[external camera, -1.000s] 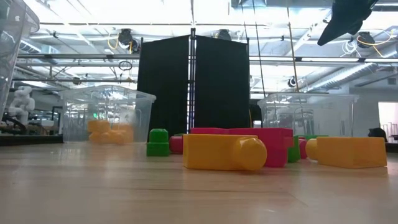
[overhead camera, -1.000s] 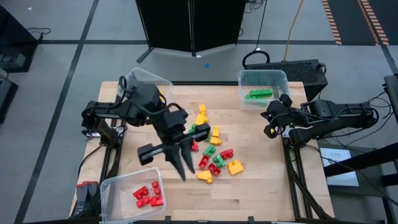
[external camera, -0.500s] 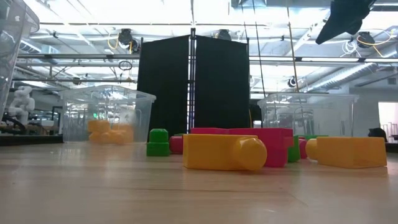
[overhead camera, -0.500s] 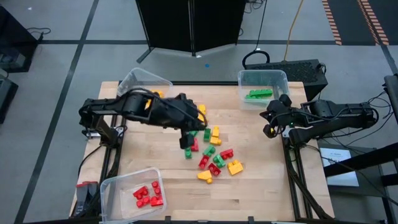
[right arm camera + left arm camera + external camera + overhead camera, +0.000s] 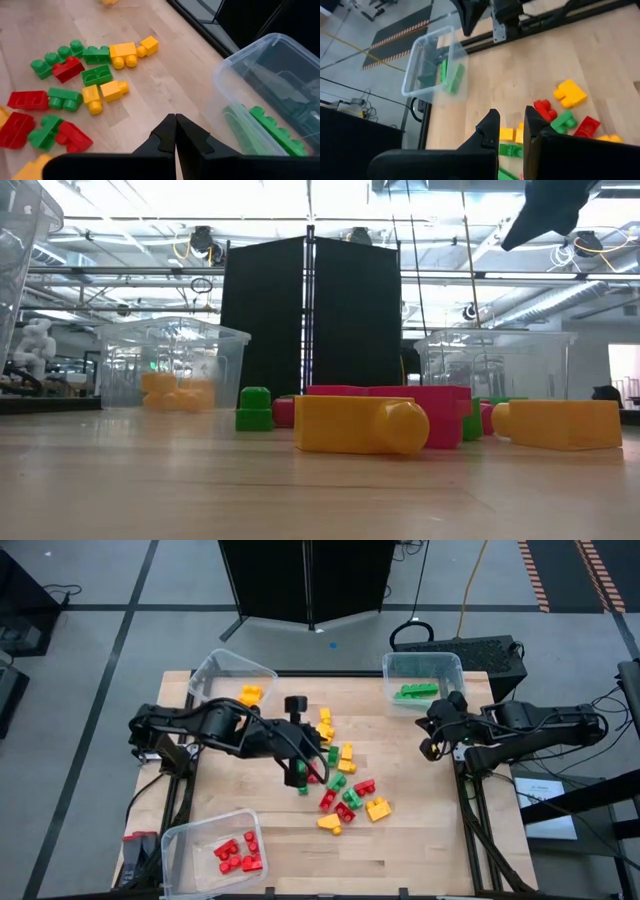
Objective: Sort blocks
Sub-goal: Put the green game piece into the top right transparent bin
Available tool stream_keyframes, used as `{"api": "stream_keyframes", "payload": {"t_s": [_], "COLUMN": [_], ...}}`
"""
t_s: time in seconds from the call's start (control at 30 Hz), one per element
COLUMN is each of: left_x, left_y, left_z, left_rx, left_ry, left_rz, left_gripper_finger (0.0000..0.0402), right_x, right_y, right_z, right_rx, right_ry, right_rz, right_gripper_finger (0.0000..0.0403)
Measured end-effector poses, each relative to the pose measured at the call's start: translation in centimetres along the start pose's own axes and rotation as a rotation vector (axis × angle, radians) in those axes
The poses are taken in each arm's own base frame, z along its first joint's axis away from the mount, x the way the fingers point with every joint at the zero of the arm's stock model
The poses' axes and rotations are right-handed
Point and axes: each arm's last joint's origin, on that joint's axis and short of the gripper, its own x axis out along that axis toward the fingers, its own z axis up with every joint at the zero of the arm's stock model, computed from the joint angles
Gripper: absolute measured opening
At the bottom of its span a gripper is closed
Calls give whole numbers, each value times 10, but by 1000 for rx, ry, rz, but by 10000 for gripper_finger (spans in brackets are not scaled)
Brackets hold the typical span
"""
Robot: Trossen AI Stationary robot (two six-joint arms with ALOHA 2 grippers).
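The loose blocks [image 5: 340,780], red, yellow and green, lie scattered in the middle of the table; the low view shows a yellow one [image 5: 360,425] up close. My left gripper [image 5: 299,776] hovers at the pile's left side, tipped downward. Its fingers [image 5: 511,112] stand a narrow gap apart with nothing between them, and through the gap I see yellow and green blocks on the table. My right gripper [image 5: 432,748] waits at the table's right edge, shut [image 5: 175,117] and empty, just near of the green bin.
Three clear bins stand on the table. The far-left one [image 5: 232,680] holds yellow blocks, the far-right one [image 5: 422,675] holds green blocks [image 5: 451,75], and the near-left one [image 5: 215,850] holds red blocks. Bare wood lies near and to the right of the pile.
My left gripper has sunk from high above the table toward the pile's left side. Its wrist has turned and tipped, so the fingers no longer point at the near edge. No block has moved.
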Motion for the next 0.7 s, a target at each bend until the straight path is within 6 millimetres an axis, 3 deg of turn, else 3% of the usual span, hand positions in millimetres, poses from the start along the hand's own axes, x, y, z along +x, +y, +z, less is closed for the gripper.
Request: {"api": "stream_keyframes", "payload": {"t_s": [0.7], "left_x": [-1], "left_y": [1], "left_z": [7], "left_rx": [-30], "left_ry": [-64], "left_rz": [11], "left_gripper_finger": [0], "right_x": [21], "right_y": [15], "right_z": [2], "right_rx": [-123], "right_ry": [72], "right_rz": [-53], "right_gripper_finger": [6]}}
